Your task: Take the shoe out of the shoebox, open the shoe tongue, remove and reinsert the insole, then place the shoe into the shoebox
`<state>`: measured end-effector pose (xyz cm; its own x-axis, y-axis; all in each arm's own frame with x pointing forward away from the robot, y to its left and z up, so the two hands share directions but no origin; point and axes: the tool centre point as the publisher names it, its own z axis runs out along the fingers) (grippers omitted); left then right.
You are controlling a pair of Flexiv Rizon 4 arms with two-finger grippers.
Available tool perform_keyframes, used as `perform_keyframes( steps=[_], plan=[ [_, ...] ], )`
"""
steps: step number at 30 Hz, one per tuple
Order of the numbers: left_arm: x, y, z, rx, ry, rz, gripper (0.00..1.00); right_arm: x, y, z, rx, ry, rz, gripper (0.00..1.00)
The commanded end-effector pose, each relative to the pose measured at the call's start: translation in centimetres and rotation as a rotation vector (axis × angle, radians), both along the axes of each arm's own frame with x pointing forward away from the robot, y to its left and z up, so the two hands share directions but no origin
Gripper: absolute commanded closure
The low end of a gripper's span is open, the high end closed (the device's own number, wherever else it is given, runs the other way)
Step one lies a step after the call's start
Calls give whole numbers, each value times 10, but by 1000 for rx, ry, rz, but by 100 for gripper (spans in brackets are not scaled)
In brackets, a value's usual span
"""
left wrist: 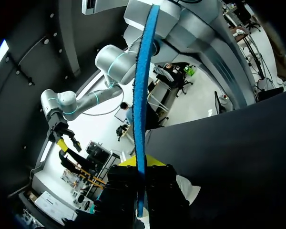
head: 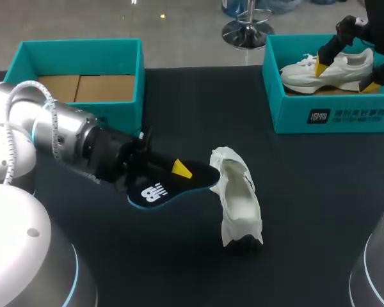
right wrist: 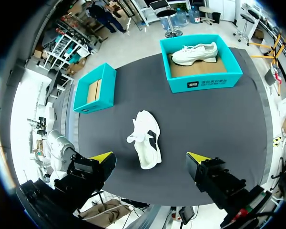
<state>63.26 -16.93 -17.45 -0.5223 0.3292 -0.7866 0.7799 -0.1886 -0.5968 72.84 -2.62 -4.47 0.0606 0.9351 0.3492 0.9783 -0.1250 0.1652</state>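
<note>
Black blue-edged insole [head: 155, 190] is out, gripped by my left pincer [head: 179, 171]; right pincer [head: 347, 73] hangs open. Reinserting it and boxing the white sneaker [head: 240, 201] on the tabletop [head: 320, 211] remain.

Left pincer [head: 179, 171] clamped tight, right pincer [right wrist: 150, 157] splayed wide
</note>
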Motion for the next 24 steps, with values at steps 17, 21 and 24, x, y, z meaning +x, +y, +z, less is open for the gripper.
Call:
perform_keyframes(
  steps=[17, 21, 24],
  plan=[
    [-9, -50, -50, -13, 61, 84, 100, 3, 1, 0, -1, 5, 0, 0],
    [-9, -55, -62, 18, 71, 90, 100, 3, 1, 0, -1, 5, 0, 0],
    [-8, -57, -69, 43, 92, 92, 100, 3, 1, 0, -1, 5, 0, 0]
  ],
)
